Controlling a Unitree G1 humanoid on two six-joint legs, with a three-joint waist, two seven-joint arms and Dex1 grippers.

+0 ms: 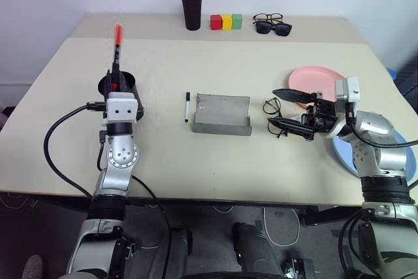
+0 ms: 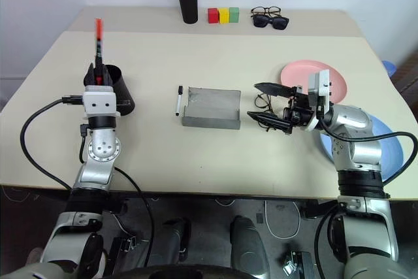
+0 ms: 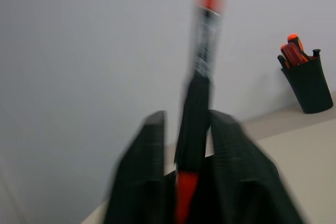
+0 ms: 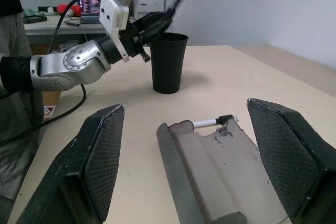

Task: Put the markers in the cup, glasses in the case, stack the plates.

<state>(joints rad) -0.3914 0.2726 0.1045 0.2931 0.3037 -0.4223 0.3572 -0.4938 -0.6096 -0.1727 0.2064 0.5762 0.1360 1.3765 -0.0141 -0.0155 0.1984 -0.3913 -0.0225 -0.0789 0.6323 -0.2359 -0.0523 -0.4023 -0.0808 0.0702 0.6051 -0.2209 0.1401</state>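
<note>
Your left gripper pinches the red marker above the cup; right gripper gapes empty; case open, empty

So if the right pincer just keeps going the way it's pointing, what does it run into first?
Most likely the black cup or the left pincer, which lie straight ahead between the spread fingers of the right pincer. The wire glasses sit on the table well below its tips and shouldn't get nudged; depth there is hard to judge.
</note>
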